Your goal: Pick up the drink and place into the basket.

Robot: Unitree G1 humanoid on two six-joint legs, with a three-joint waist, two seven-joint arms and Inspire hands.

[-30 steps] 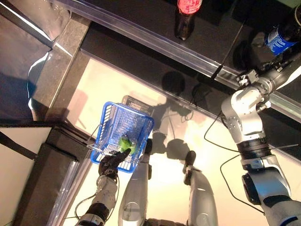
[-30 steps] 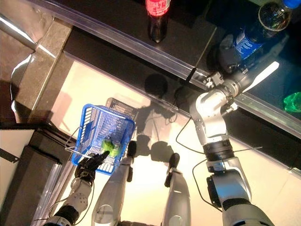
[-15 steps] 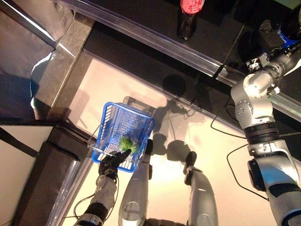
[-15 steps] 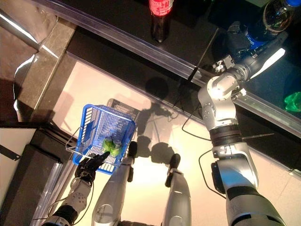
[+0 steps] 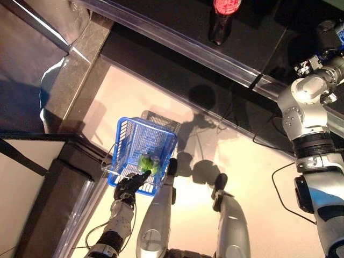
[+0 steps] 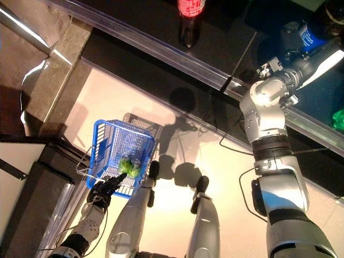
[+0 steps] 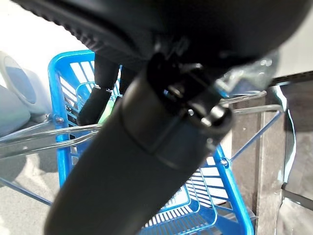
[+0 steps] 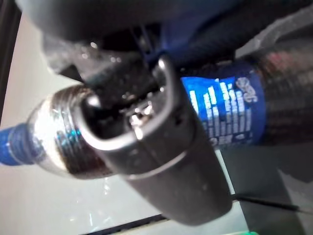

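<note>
Up at two o'clock the right robot hand (image 8: 146, 132) wraps the blue-labelled drink (image 8: 230, 117) on the dark bench (image 6: 226, 48). Next: lift it clear and swing down to the blue basket (image 5: 124, 141), held by the left robot hand (image 5: 130, 184) at seven o'clock.

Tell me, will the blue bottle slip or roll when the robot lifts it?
The blue bottle looks round and shiny, so it may be slippery, and it would probably roll if laid down. It seems full of dark drink, so likely heavy for its size. The right hand is curled round its upper part, which should help keep it steady.
</note>
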